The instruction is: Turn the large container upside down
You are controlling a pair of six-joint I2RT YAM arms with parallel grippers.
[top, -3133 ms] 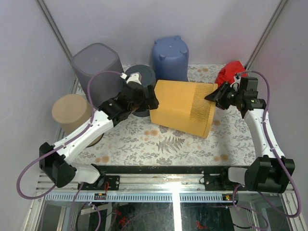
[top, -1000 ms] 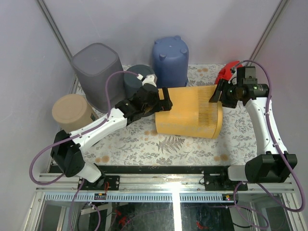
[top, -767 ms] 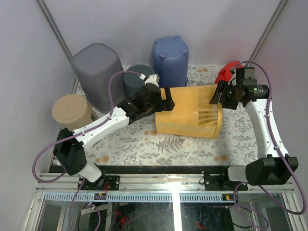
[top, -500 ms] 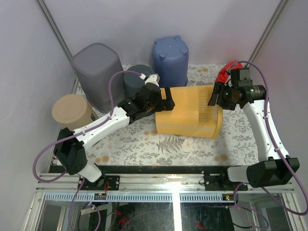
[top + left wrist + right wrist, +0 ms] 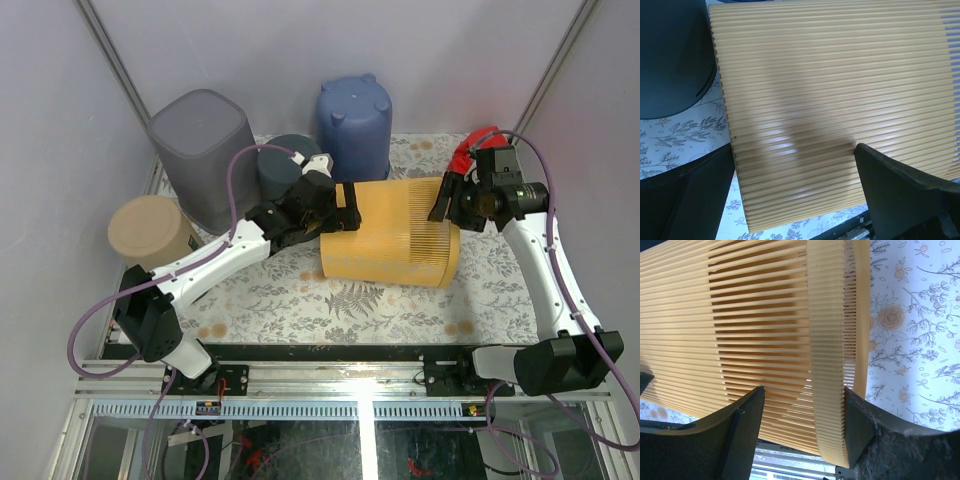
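On table (image 5: 400, 300), yellow slatted container (image 5: 395, 235) (sideways)

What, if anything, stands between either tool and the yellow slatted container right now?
Nothing visible does. The left tool is right at the closed end of the yellow slatted container, and the right tool straddles its open rim. The dark round bin sits behind the left tool, not between.
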